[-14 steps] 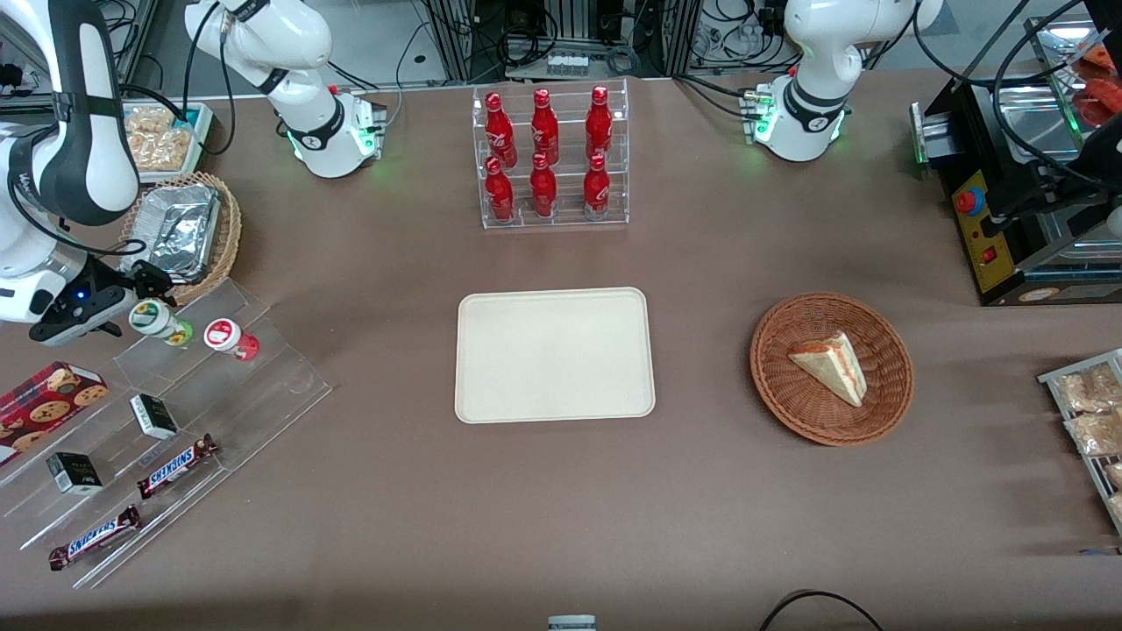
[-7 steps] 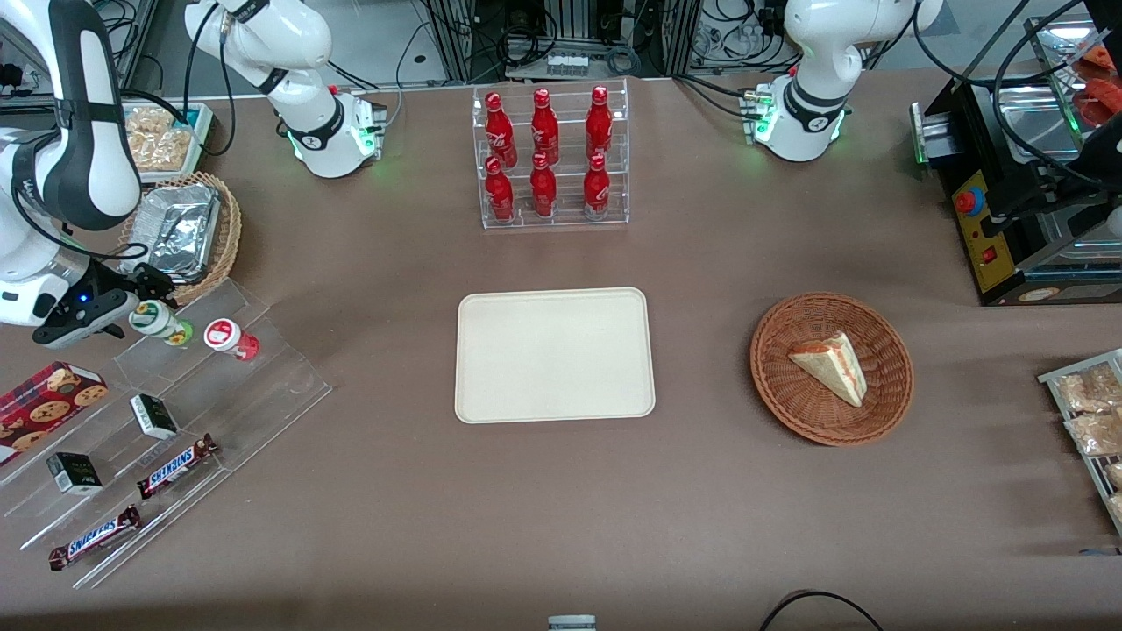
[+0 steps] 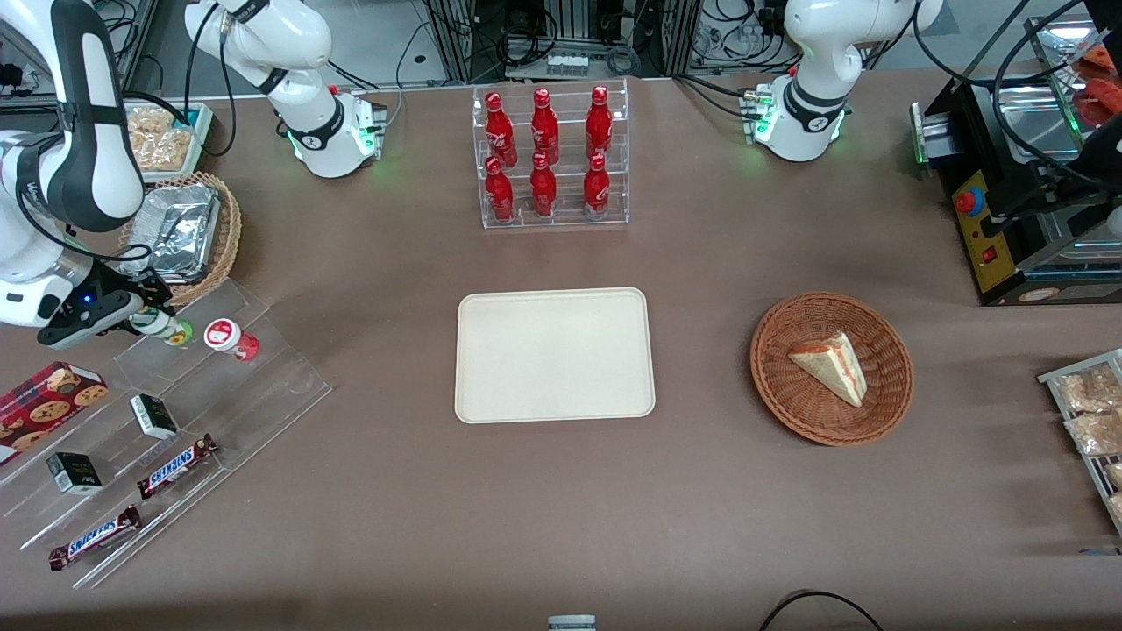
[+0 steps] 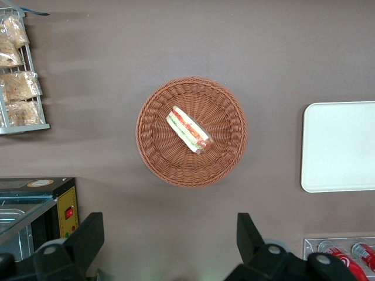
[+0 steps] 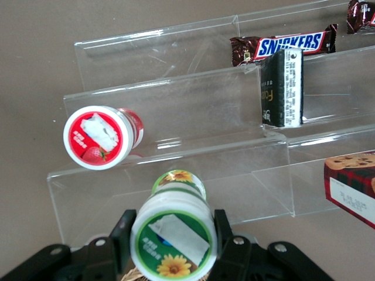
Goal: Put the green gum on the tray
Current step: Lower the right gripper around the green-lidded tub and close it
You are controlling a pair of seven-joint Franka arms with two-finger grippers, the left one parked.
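Right wrist view: claw [image 5: 171, 234] straddles green gum [image 5: 174, 228] on acrylic display shelf [image 5: 176, 146].
Fingers [image 5: 121, 233] flank the lid; grip closed on the gum. Tray [image 3: 554, 355] bare, at gum's 3 o'clock in front view. Lift, carry, placement outstanding.

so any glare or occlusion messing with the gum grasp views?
Right wrist view: the clear acrylic steps throw bright streaks, but the green gum is sharp between the jaws of the gripper. Front view: the gripper hides only part of the gum's capped end; the tray is evenly lit.
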